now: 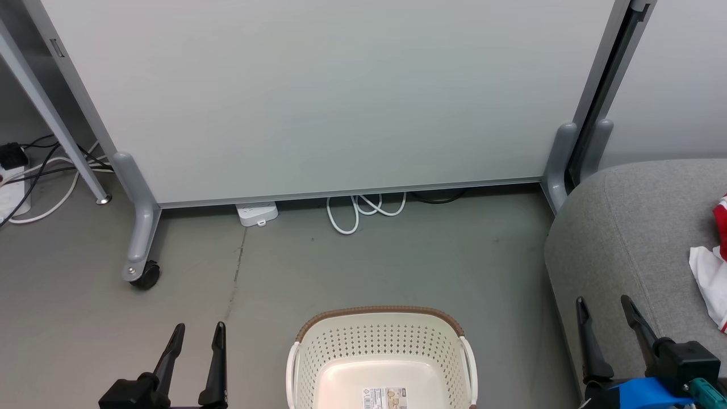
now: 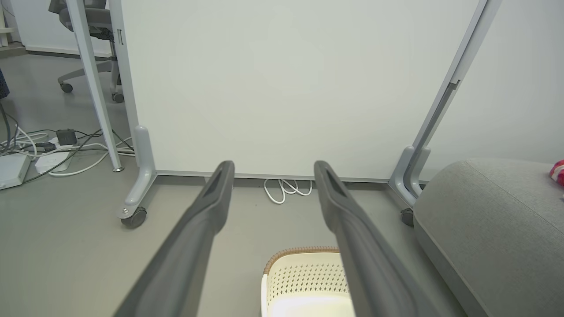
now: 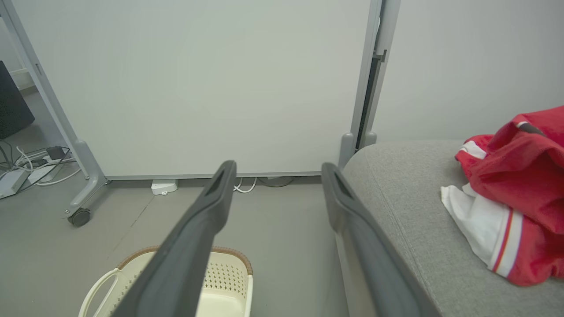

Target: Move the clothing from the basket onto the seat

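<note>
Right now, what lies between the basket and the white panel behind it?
Bare floor, then a coiled cable and power strip at the panel's foot, per the head view.

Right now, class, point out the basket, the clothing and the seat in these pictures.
basket (image 1: 380, 339): head view, perforated far wall.
clothing (image 3: 520, 176): right wrist view, red fabric fold.
seat (image 3: 405, 189): right wrist view, bare grey cushion top.

Holding left claw (image 1: 200, 326) and right claw (image 1: 602, 299) low at either side, fingers spread apart, pointing forward, gripping nothing.
</note>
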Motion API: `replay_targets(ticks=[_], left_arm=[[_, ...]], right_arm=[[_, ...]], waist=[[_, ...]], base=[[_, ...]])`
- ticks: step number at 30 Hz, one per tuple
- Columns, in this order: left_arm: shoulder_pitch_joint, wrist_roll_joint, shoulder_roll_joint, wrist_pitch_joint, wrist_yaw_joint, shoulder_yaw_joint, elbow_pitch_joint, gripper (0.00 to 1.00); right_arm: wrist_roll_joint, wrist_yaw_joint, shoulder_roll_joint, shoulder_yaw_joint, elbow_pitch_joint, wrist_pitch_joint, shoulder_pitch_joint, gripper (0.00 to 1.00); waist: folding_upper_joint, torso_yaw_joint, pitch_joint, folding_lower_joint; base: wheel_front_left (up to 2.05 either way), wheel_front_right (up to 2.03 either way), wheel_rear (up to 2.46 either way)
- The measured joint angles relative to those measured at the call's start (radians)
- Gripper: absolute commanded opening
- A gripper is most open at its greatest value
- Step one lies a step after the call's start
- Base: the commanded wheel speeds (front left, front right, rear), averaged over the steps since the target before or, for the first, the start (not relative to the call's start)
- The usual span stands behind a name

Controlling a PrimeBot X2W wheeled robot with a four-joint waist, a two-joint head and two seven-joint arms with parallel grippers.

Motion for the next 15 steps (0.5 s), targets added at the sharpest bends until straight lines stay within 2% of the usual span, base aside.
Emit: replay_targets(ticks=[5, 6, 15], left_arm=[[0.000, 0.007, -0.004, 0.000, -0.001, -0.003, 0.010, 1.00], [0.000, 0.008, -0.005, 0.000, -0.001, -0.005, 0.010, 0.00], [0.040, -0.002, -0.025, 0.008, -0.001, -0.013, 0.077, 0.00]], right_arm=[[0.004, 0.000, 0.000, 0.002, 0.006, -0.001, 0.000, 1.00], [0.007, 0.000, 0.000, 0.002, 0.008, -0.001, 0.000, 0.00], [0.014, 0.000, 0.006, 0.002, 0.090, 0.006, 0.014, 0.00]], waist=[[0.0000, -0.002, -0.002, 0.0000], [0.0000, -0.002, -0.003, -0.0001], [0.0000, -0.002, -0.004, -0.0001]], base=[[0.00, 0.00, 0.00], [0.00, 0.00, 0.00], [0.00, 0.00, 0.00]])
